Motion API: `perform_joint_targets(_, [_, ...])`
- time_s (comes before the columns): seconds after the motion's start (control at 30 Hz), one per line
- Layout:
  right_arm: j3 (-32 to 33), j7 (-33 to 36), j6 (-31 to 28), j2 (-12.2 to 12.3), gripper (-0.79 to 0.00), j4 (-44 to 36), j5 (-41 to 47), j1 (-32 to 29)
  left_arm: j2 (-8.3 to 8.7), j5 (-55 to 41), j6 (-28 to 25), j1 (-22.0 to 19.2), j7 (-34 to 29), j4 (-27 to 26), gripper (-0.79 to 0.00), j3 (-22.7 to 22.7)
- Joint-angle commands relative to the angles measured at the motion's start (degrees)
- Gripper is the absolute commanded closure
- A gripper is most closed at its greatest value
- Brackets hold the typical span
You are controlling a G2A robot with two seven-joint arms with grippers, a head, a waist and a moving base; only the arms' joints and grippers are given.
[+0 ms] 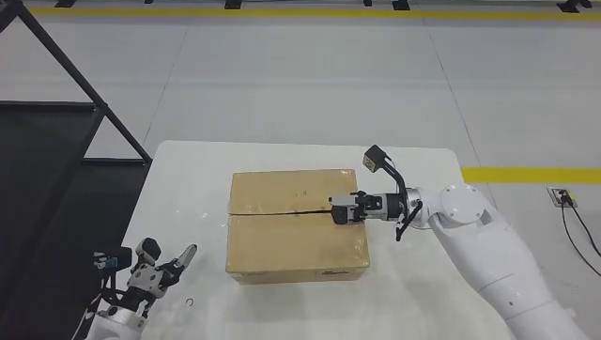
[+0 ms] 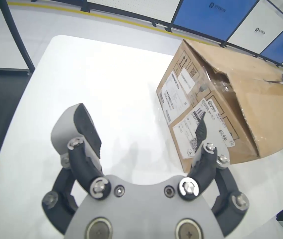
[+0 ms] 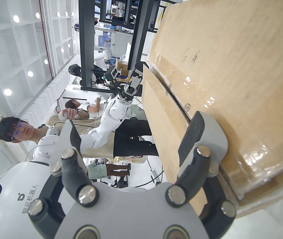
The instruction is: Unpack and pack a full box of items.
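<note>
Both empty and spread open, the right gripper sits at the box's top seam, likely to pry its flaps, with the left gripper aside.

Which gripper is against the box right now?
The right gripper, at the top seam of the box; the left gripper is apart from it, over the table.

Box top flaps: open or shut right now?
Shut. Both top flaps of the box lie flat and meet along a centre seam; the right gripper sits open at the seam's end.
</note>
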Motion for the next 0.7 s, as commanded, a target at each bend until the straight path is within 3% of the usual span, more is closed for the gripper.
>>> perform_joint_targets(0.0, [0.08, 0.13, 0.19, -0.06, -0.785, 0.08, 0.02, 0.07, -0.14, 4.85, 1.44, -0.92, -0.5, 0.85, -0.785, 1.28])
perform_joint_targets(0.37, [1.0, 0.61, 0.47, -0.09, -0.785, 0.05, -0.36, -0.19, -1.55, 20.78, 1.25, -10.75, 1.32, 10.53, -0.785, 10.99])
perform_joint_targets(0.67, [1.95, 0.44, 1.07, 0.06, -0.785, -0.99, -0.96, -1.03, -3.68, 31.56, 7.28, -18.83, 2.27, 18.24, -0.785, 19.61])
